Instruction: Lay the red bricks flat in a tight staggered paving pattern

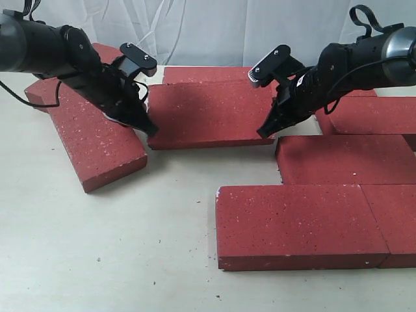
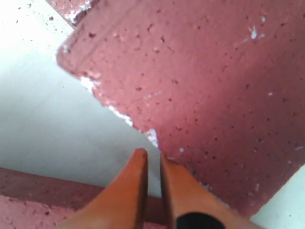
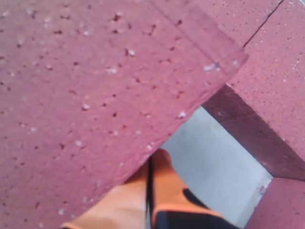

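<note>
The left gripper [image 2: 152,155] has its two orange fingers [image 2: 128,191] drawn almost together, with only a thin slit between them and nothing in it. Their tips sit right at the chipped edge of a big red brick [image 2: 214,95] that is tilted up over the pale table [image 2: 43,119]; whether they touch it cannot be told. Whitish chips run along that edge. A second brick [image 2: 33,200] lies under the fingers, and a third brick's corner [image 2: 71,7] shows beyond the big one.
</note>
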Robot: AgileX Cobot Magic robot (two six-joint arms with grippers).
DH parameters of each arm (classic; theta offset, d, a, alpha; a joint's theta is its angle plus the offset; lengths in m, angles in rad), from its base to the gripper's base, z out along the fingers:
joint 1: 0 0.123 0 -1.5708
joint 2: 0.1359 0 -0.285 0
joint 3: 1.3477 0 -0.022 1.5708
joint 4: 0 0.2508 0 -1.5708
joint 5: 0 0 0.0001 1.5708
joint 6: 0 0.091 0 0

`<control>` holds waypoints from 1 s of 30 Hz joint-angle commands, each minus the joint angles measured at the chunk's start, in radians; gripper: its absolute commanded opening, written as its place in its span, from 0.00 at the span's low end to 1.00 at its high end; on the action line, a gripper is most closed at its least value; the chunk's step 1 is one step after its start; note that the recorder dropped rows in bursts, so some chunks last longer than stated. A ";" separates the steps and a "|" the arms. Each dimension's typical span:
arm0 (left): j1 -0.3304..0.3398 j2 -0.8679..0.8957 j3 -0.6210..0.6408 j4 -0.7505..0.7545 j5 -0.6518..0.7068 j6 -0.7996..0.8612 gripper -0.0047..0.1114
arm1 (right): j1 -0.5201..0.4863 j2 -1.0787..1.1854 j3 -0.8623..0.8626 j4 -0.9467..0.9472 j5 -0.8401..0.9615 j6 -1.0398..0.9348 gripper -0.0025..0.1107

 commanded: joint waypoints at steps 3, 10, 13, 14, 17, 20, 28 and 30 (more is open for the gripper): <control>-0.014 -0.030 -0.011 -0.035 -0.009 -0.044 0.20 | 0.014 0.001 -0.007 -0.005 0.005 -0.003 0.02; 0.009 -0.034 -0.011 0.150 -0.007 -0.247 0.20 | -0.042 0.001 -0.007 -0.019 -0.013 0.048 0.01; 0.011 -0.034 -0.011 0.155 -0.012 -0.260 0.20 | -0.070 0.001 -0.007 -0.014 0.008 0.070 0.01; 0.011 -0.034 -0.011 0.155 -0.007 -0.260 0.19 | -0.074 0.001 -0.007 -0.014 0.020 0.070 0.01; 0.011 -0.034 -0.011 0.157 0.007 -0.260 0.20 | -0.074 -0.001 -0.007 -0.018 0.038 0.070 0.01; 0.011 -0.034 -0.011 0.157 -0.001 -0.260 0.20 | -0.060 -0.043 -0.007 0.029 0.066 0.070 0.01; 0.001 -0.020 -0.011 0.154 -0.013 -0.255 0.04 | 0.064 -0.148 -0.007 0.173 0.288 -0.114 0.01; 0.000 -0.012 -0.011 0.154 -0.022 -0.255 0.04 | 0.102 -0.121 -0.007 0.227 0.313 -0.248 0.01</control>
